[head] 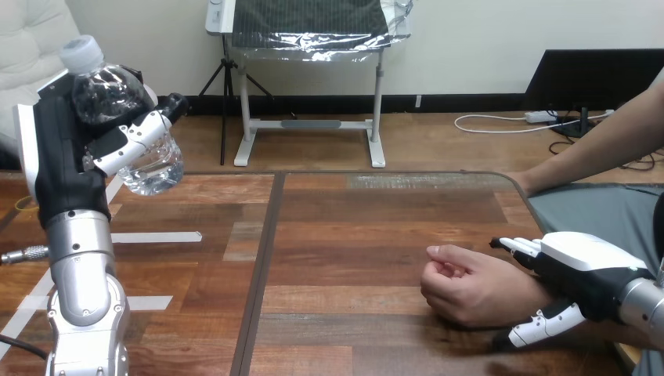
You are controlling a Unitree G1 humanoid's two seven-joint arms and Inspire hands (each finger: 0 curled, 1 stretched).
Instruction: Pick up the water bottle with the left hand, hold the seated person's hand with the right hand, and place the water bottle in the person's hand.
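Nearest, at the right, the right hand [595, 270] is open around the person's wrist, fingers lying over its far side and thumb reaching along its near side, while the person's hand [458, 290] is resting loosely curled on the counter [352, 235]. Farther off at the left, the left hand [63, 164] is gripping the water bottle [117, 98] round its middle and keeping it raised well above the counter, cap tilting up and left. The clear bottle is probably behaving as a light, thin-walled thing: smooth, likely slippery, and giving under a hard squeeze. A firm mid-body hold is suiting it, leaving the base free for the person's fingers
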